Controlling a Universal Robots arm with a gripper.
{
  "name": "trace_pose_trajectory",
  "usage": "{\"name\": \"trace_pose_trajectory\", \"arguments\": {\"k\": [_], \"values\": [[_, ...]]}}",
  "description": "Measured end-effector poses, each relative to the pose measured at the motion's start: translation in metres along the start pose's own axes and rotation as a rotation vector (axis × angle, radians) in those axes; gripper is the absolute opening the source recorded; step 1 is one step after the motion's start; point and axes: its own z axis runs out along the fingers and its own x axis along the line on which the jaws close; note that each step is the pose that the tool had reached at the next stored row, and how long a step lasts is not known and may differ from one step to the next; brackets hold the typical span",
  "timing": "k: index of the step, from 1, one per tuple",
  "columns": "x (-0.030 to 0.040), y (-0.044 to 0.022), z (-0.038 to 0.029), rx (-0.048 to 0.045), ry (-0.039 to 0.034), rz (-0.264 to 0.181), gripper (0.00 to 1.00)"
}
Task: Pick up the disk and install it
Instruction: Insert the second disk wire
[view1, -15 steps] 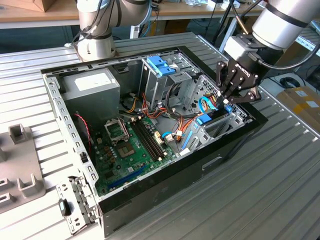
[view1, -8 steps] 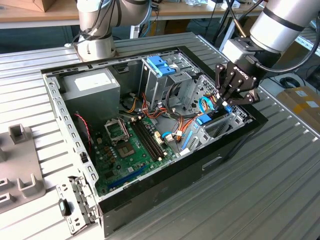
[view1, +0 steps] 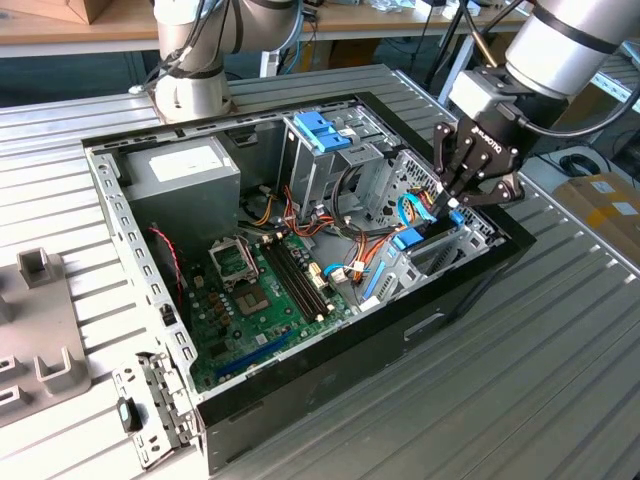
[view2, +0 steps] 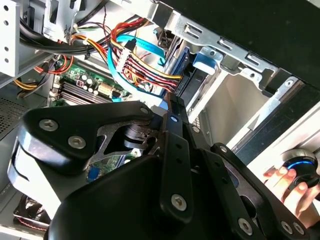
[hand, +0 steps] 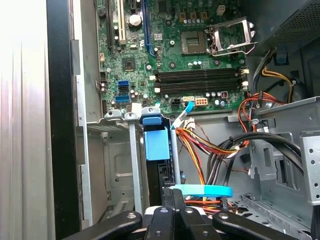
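Ribbed metal table (view1: 520, 380) under open computer case (view1: 470, 285); tool (view1: 458, 200) clenched, at drive cage (view1: 445, 245) beside disk (hand: 156, 142).

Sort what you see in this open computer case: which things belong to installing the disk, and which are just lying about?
Job in hand: disk in its light-blue carrier; drive bay around it; hand, close to it.

Lying about: motherboard; power supply; deeper-blue latch; cables.

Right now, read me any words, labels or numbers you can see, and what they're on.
Nothing can be quoted with confidence.
White lettering on the tool: too small to read.
Label on the power supply: too small to read.
Markings on the motherboard: too small to read.
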Motion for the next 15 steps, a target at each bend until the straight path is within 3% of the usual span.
{"name": "trace_pose_trajectory", "arguments": {"k": [5, 15], "values": [[-0.0003, -0.0032, -0.002, -0.0001, 0.0004, 0.0, 0.1], [-0.0015, -0.0198, -0.0068, -0.0031, 0.0006, 0.0, 0.1]]}}
